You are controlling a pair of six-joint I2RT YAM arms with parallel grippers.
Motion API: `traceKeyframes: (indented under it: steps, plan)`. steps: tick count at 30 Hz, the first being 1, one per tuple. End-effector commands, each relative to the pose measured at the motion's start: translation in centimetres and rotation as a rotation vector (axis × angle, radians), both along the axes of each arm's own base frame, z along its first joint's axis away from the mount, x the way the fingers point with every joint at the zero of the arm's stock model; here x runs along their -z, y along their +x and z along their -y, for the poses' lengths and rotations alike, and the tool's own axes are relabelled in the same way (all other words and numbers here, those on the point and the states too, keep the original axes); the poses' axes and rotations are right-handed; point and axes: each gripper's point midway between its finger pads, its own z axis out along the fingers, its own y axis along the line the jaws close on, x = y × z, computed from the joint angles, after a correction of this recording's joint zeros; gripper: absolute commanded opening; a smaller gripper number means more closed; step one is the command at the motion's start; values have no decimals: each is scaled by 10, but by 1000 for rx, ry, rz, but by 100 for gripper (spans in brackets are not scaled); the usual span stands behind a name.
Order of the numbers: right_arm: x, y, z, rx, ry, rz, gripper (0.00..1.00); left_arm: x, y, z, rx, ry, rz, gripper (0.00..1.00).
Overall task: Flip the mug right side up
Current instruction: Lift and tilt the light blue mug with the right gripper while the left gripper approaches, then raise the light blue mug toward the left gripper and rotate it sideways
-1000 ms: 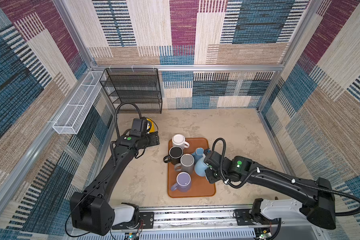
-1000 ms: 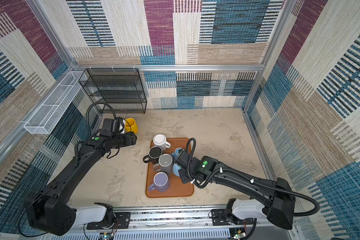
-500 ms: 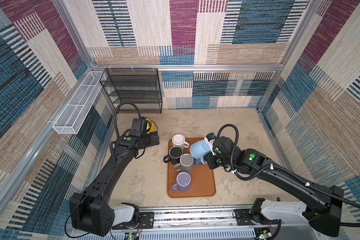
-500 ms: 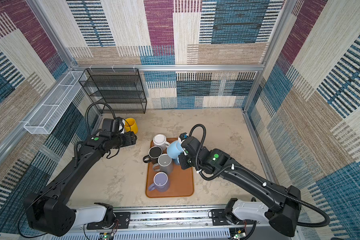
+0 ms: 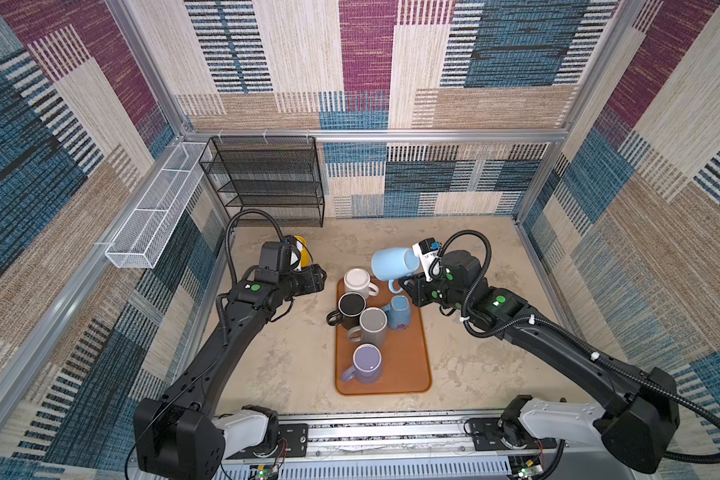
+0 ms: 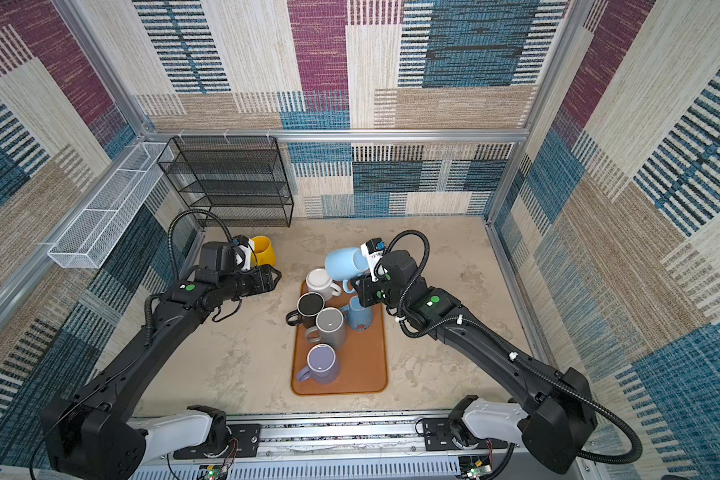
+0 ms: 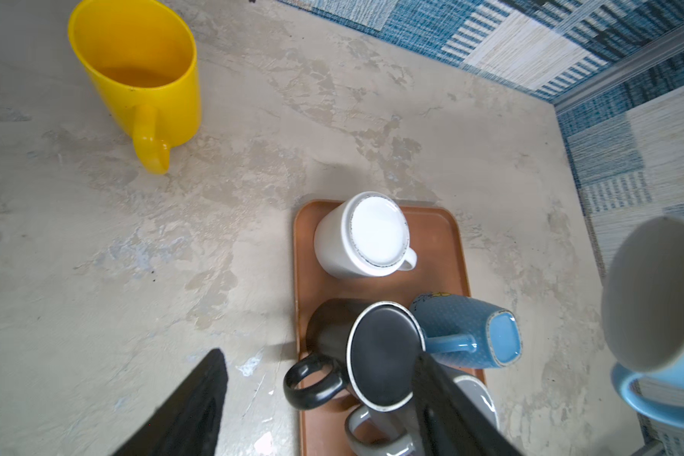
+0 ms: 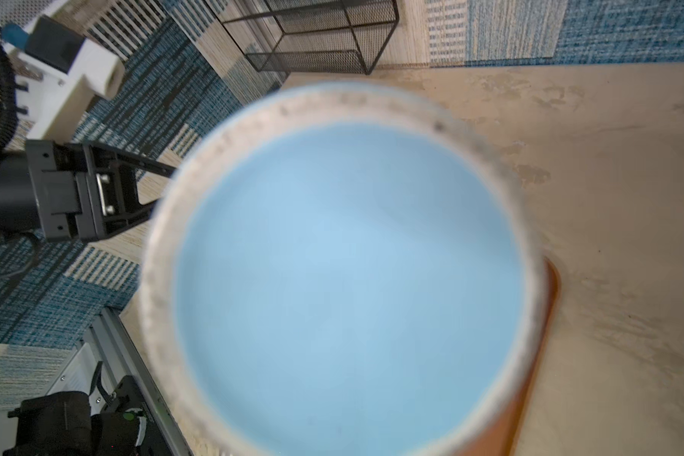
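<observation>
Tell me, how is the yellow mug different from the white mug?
The yellow mug stands right way up, opening on top; the white mug is upside down, bottom on top. The yellow mug sits on the table; the white mug sits on the brown tray. Both have one handle.

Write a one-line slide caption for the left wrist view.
Yellow mug upright on the table; white mug, black mug, dotted blue mug inverted on the orange tray.
</observation>
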Motion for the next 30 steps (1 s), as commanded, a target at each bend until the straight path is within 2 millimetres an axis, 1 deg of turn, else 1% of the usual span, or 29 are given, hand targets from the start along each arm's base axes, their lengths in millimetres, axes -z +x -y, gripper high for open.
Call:
traceKeyframes:
  steps: [1, 5, 9, 14, 15, 20, 25, 30]
  plan:
    - [-54, 13, -19, -73, 199, 155, 0, -20, 5, 19, 52, -122, 71, 70]
    - [-69, 20, -22, -118, 281, 191, 0, -32, 3, 33, 117, -192, 106, 68]
    - [-83, 21, -31, -185, 340, 218, 0, -49, 1, 47, 175, -290, 160, 68]
    - [-95, 21, -39, -250, 404, 236, 0, -66, -4, 60, 237, -377, 188, 68]
    - [-96, 21, -40, -262, 417, 239, 0, -71, -9, 65, 277, -406, 188, 68]
    - [-107, 19, -45, -310, 487, 254, 0, -87, -15, 71, 324, -461, 243, 67]
    - [-116, 18, -54, -372, 533, 261, 0, -92, -20, 79, 389, -503, 270, 67]
    - [-123, 18, -63, -436, 563, 259, 0, -105, -30, 87, 473, -568, 329, 67]
